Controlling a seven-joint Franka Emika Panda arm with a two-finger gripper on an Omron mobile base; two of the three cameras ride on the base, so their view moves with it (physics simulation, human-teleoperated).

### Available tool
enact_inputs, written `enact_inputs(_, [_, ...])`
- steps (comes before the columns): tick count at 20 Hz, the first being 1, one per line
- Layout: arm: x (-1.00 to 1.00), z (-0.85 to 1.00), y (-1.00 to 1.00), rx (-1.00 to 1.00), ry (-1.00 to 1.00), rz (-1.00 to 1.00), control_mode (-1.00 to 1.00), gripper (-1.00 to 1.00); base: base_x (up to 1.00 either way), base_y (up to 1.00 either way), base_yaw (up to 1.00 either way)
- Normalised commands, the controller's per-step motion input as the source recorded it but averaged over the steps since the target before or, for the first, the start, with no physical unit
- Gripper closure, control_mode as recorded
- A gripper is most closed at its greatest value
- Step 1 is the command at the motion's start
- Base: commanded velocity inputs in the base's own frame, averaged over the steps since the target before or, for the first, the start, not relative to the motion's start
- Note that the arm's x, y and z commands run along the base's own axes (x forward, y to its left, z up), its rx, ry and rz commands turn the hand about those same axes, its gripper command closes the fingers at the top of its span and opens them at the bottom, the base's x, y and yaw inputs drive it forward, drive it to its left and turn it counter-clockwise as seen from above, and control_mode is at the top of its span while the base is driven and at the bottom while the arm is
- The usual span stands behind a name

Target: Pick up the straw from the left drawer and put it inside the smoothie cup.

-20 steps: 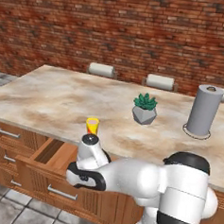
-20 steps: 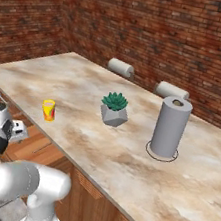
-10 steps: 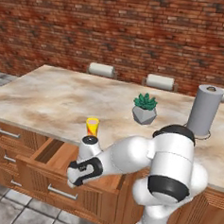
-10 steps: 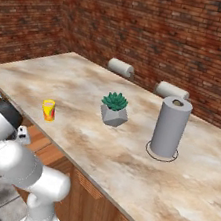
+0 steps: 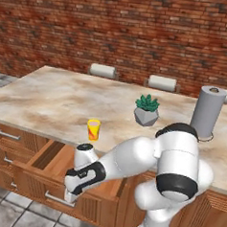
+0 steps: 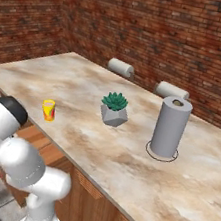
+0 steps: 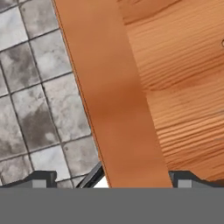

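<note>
The left drawer (image 5: 49, 160) stands pulled out below the counter edge, with a slatted front and a silver bar handle (image 5: 57, 198). My gripper (image 5: 72, 195) hangs low over the drawer's front wall, pointing down. In the hand view the gripper (image 7: 114, 178) is open, with its fingertips (image 7: 41, 177) on either side of the drawer's front board (image 7: 114, 105). The wooden drawer floor (image 7: 188, 96) lies to the right. The straw is out of view. The smoothie cup (image 5: 93, 129) (image 6: 48, 110), small and yellow, stands on the counter just behind the drawer.
A potted plant (image 5: 147, 110) (image 6: 114, 108) and a grey paper towel roll (image 5: 207, 112) (image 6: 170, 127) stand further right on the marble counter (image 5: 49, 101). Narrower drawers (image 5: 8, 137) sit to the left. Grey floor tiles (image 7: 35, 100) lie in front of the drawer.
The arm has swung down and forward, carrying the hand from beside the cup to low over the drawer's front edge. The gripper stayed open.
</note>
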Motion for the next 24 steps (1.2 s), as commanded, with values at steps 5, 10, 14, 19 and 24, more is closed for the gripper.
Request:
enact_inputs(5, [-1.00,0.00,0.30,-0.02,-0.01,0.15,-1.00,-1.00,0.00,0.00,0.00])
enact_inputs(10, [-1.00,0.14,0.56,-0.07,0.00,0.21,-1.00,-1.00,0.00,0.00,0.00])
enact_inputs(14, [-0.98,0.61,0.64,-0.08,-0.02,0.13,-1.00,-1.00,0.00,0.00,0.00])
enact_inputs(19, [-0.20,1.00,0.47,-0.09,-0.05,-0.07,-1.00,-1.00,0.00,0.00,0.00])
enact_inputs(24, [0.13,1.00,0.03,-0.01,-0.03,-0.32,-1.00,-1.00,0.00,0.00,0.00])
